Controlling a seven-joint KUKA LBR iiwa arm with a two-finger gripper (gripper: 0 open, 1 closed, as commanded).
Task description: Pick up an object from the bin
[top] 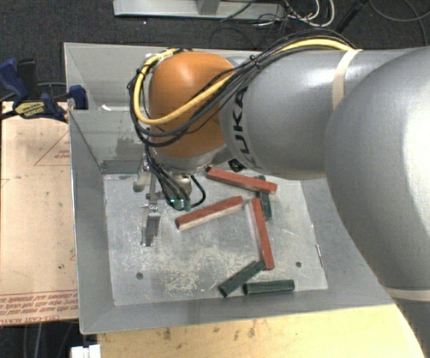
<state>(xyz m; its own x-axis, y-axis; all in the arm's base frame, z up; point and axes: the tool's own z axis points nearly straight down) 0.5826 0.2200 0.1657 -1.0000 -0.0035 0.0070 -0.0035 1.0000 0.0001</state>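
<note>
My gripper [150, 228] hangs under the orange wrist cover and reaches down to the bin floor in the left half of the bin. Nothing shows in its grasp. Just to its right lies a long red stick [209, 212], slanting up to the right, apart from the gripper. A second red stick [241, 180] lies farther right, partly under the arm. A third red stick [263, 234] runs down the bin's right side.
Two dark green sticks [242, 278] [270, 286] lie near the front wall, and another dark piece [264, 205] sits between the red sticks. The arm covers the bin's back right. Bare, dusty floor spreads left of and in front of the gripper.
</note>
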